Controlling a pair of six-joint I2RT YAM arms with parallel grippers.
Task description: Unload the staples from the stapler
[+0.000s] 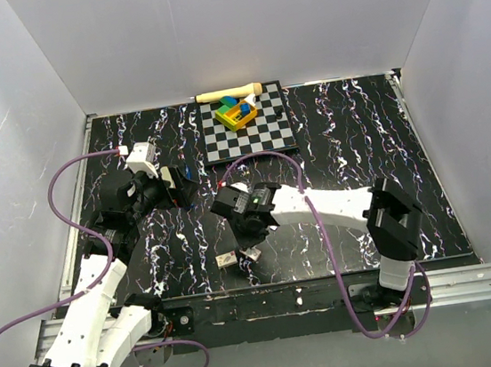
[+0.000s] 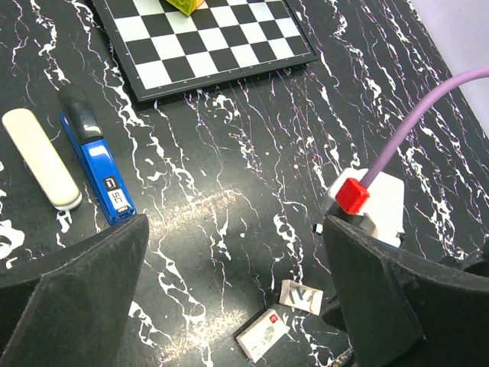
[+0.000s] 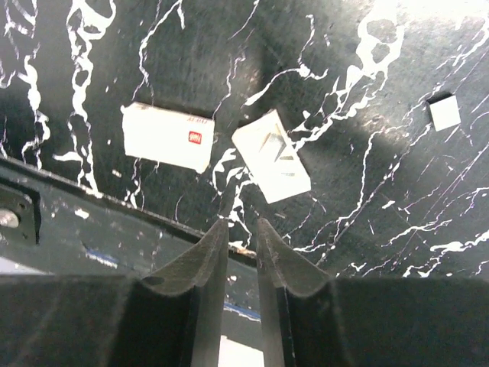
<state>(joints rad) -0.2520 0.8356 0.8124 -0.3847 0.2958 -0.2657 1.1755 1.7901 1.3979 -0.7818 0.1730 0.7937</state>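
Stapler (image 2: 99,164), ten o'clock: likely light, rigid; pinch blue sides. Left gripper (image 2: 235,229) gaping, right gripper (image 3: 242,229) barely ajar, both empty.

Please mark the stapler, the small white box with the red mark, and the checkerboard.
stapler (image 2: 103,177): left wrist view, on its blue body.
white box (image 3: 160,136): right wrist view, middle of its top face.
checkerboard (image 1: 257,133): top view, on bare squares.

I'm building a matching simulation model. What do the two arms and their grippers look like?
The left arm and right arm both have white links with black joints. A purple cable loops to each wrist, ending in a red plug on a white camera block. The fingers are matte black, broad-based and tapering.
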